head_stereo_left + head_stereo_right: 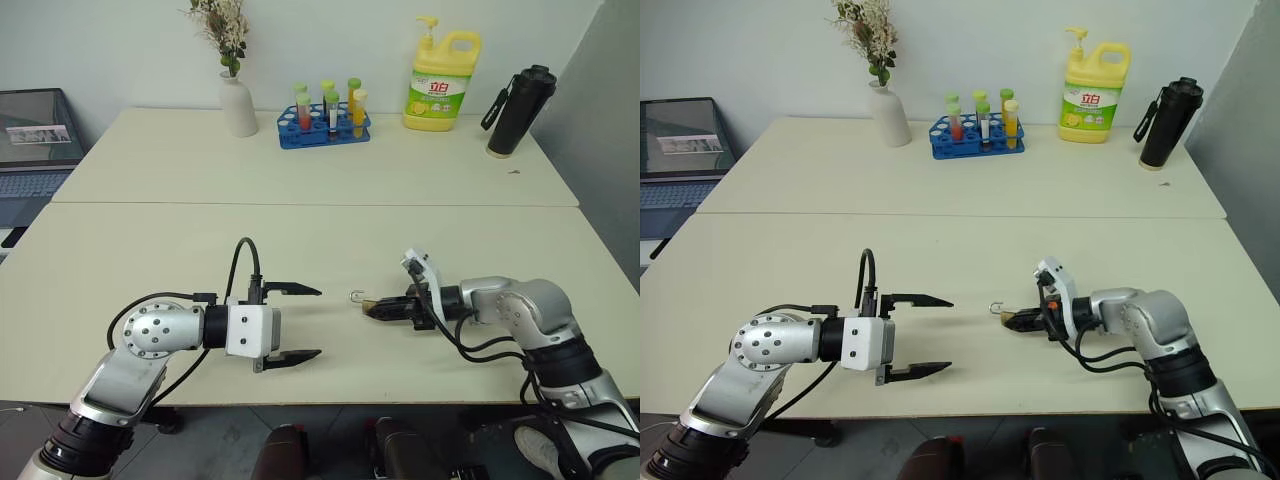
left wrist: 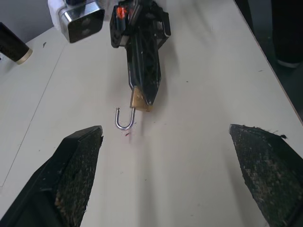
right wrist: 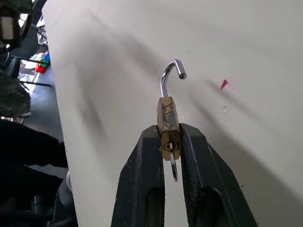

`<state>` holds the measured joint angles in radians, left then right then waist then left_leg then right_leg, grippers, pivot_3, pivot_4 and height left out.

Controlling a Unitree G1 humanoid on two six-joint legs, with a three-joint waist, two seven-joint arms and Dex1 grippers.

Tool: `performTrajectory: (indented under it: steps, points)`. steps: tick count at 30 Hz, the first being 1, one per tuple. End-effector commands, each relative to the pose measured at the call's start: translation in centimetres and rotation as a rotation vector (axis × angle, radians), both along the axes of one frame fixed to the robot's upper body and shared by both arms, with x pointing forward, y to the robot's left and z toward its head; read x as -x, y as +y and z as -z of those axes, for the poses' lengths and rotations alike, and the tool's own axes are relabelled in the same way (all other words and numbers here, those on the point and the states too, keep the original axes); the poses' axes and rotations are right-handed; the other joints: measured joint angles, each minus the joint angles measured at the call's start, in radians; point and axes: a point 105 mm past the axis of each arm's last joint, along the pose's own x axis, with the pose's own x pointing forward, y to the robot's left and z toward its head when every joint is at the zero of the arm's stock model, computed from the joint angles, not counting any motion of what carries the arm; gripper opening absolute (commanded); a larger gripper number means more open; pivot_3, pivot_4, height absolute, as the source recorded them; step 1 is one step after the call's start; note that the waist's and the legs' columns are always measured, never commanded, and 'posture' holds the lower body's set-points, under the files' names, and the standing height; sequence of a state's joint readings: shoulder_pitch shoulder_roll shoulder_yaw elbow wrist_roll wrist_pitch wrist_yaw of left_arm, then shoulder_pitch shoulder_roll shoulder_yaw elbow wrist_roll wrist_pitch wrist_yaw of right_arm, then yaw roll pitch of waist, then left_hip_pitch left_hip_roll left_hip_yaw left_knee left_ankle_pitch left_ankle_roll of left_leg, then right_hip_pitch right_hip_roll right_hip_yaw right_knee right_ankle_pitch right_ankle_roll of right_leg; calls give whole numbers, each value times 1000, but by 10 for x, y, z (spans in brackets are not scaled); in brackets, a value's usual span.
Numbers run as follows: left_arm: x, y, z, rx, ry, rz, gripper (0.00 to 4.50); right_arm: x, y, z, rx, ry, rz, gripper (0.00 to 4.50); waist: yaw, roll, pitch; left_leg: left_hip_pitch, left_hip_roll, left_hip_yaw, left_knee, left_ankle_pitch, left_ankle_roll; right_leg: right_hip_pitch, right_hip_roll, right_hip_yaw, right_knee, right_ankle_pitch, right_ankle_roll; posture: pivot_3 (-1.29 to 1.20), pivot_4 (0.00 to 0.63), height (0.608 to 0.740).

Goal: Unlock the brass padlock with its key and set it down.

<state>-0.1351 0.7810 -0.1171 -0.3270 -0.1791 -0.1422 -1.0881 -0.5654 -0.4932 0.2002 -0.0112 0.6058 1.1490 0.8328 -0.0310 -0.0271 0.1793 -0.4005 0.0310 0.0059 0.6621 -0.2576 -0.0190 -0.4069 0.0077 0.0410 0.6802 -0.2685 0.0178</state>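
Right wrist view: the right gripper (image 3: pixel 170 142) clamps the small golden-brass padlock (image 3: pixel 168 120) just above the cream table (image 3: pixel 265 56), silver shackle swung open; its key (image 3: pixel 174 169) shows edge-on between the fingers. The left gripper (image 1: pixel 297 322) gapes wide, empty

On the far table (image 1: pixel 150 170) stand a white vase (image 1: pixel 238 104) of dried flowers, a blue rack (image 1: pixel 325 128) of coloured tubes, a yellow soap jug (image 1: pixel 441 85) and a black flask (image 1: pixel 519 110); a laptop (image 1: pixel 35 150) sits beside its left edge
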Motion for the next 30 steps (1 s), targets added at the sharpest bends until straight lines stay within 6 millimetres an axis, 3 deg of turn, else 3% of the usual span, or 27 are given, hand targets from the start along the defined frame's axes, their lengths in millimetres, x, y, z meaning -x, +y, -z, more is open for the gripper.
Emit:
performTrajectory:
  steps: [1, 7, 14, 19, 24, 30]
  points:
    - [3, -8, -8, 15, -56, 26, 4500, -13, -2, -1, 17, 28, 68, 133, 0, 0, 0, 0, 0, 0, 0, 0, 0, 0, 0, 0, 0, 0, 0, 0, 150, 740]
    - [3, -10, -6, 11, -65, 26, 4500, -11, -9, 6, 71, 113, 91, 133, 1, 0, 0, 0, -1, 0, 0, 0, 0, 0, 0, 0, 0, 1, -2, 0, 150, 740]
    - [3, -12, -6, 24, -63, 19, 4500, -13, -20, 3, 104, 96, 114, 2585, 1, 0, 0, 0, 0, 0, 0, 0, 0, 1, 0, 0, 0, 0, 0, 0, 150, 740]
    - [0, -10, -7, 53, -25, -6, 4500, -7, -46, 0, 193, -25, 96, 4355, 8, 0, 0, 0, -2, 0, 1, 0, 0, 1, 0, -1, -1, 0, 0, 0, 150, 740]
    - [-8, -4, -9, 129, 80, -103, 4500, -1, -57, -12, 300, -345, -70, 4451, 5, 0, 0, 0, -1, 0, 1, 0, 0, 1, -1, -1, -1, 0, 1, 0, 150, 740]
    - [-20, 5, -9, 134, 152, -226, 4500, 2, -52, -32, 233, -559, -96, 4451, -5, 0, 0, 0, 1, 0, 0, 0, 0, 0, 1, 0, 0, 0, 1, 0, 150, 740]
